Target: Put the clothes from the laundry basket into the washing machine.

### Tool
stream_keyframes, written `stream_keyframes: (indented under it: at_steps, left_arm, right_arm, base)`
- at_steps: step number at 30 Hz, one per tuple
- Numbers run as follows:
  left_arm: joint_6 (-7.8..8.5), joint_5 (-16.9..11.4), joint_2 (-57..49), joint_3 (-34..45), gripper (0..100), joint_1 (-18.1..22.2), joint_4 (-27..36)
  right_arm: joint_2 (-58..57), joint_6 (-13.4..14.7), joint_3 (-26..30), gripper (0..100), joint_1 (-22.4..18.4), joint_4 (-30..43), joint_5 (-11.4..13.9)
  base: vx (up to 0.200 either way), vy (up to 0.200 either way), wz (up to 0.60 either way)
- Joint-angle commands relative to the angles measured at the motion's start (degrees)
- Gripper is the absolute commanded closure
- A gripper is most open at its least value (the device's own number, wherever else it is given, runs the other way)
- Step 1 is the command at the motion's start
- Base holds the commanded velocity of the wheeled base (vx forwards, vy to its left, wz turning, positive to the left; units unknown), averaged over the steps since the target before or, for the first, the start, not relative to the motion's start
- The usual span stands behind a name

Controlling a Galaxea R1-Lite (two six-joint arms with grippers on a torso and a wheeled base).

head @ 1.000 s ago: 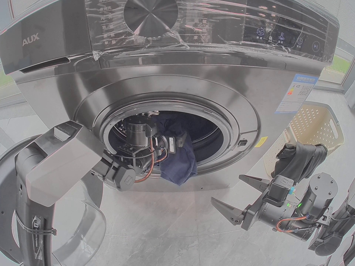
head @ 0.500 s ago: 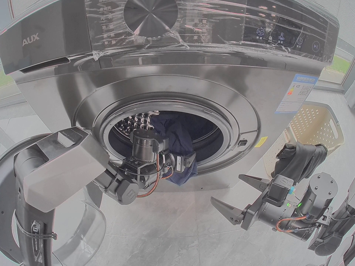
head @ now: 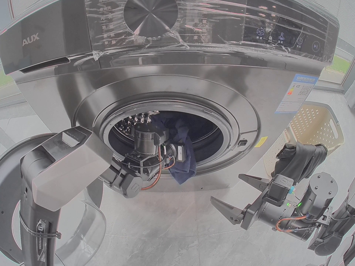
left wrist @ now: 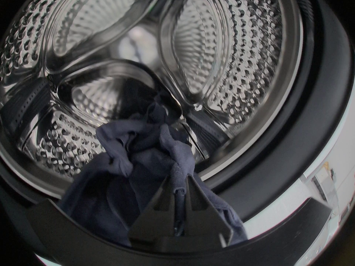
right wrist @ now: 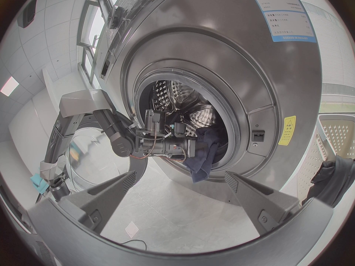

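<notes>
A navy blue garment [left wrist: 148,156] lies bunched in the washing machine's drum [left wrist: 229,56], and part of it hangs out over the door seal [head: 183,170]. My left gripper [left wrist: 179,200] is at the drum's mouth, shut on a fold of this garment; from the head it sits at the lower left of the opening [head: 183,150]. A black garment [head: 301,159] drapes over the rim of the cream laundry basket [head: 318,122] right of the machine. My right gripper [head: 226,188] hangs open and holds nothing, low over the floor in front of the basket.
The machine's round glass door [head: 85,218] stands swung open at the left, beside my left arm. Grey tiled floor [head: 177,226] lies bare in front of the machine. The basket stands against the machine's right side.
My left wrist dipped down and out of the opening, then rose back toward it, and the open gripper closed on the navy garment. The right arm has not moved.
</notes>
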Motion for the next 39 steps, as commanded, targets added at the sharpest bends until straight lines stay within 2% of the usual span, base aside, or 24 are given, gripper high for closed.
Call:
stream_keyframes:
  at_steps: [1,9,15,16,19,23,28,39]
  left_arm:
    - [-0.57,2.61,1.71,-6.20,100,1.35,-0.94]
    - [-2.68,5.95,5.41,-16.14,100,1.61,-3.58]
    - [-2.59,6.12,5.14,-15.34,100,1.61,-3.93]
    - [-2.59,6.12,4.88,-14.90,0,1.61,-3.58]
    - [-2.50,6.21,3.03,-11.92,0,1.61,-2.17]
    - [-2.32,5.68,-1.10,-5.76,0,1.52,3.54]
    - [-2.24,5.51,-2.94,-2.78,0,1.61,7.67]
    - [-1.80,5.77,-0.92,-0.84,0,1.79,9.78]
  right_arm:
    - [0.10,0.02,-0.13,0,0.03,-0.01,0.01]
    - [0.10,0.02,-0.22,0,0.03,-0.01,0.01]
    - [0.10,0.02,-0.22,0,0.03,-0.01,0.09]
    - [0.10,0.02,-0.22,0,0.03,-0.01,0.09]
    - [0.10,0.02,-0.22,0,0.03,-0.01,0.09]
    - [0.10,0.02,-0.22,0,0.03,-0.01,0.09]
    - [0.54,0.02,-0.22,0,0.03,-0.01,0.01]
    - [0.89,0.02,-0.22,0,0.03,-0.01,0.18]
  base:
    - [0.000,0.000,0.00]
    - [0.000,0.000,0.00]
    - [0.000,0.000,0.00]
    - [0.000,0.000,0.00]
    - [0.000,0.000,0.00]
    - [0.000,0.000,0.00]
    - [0.000,0.000,0.00]
    - [0.000,0.000,0.00]
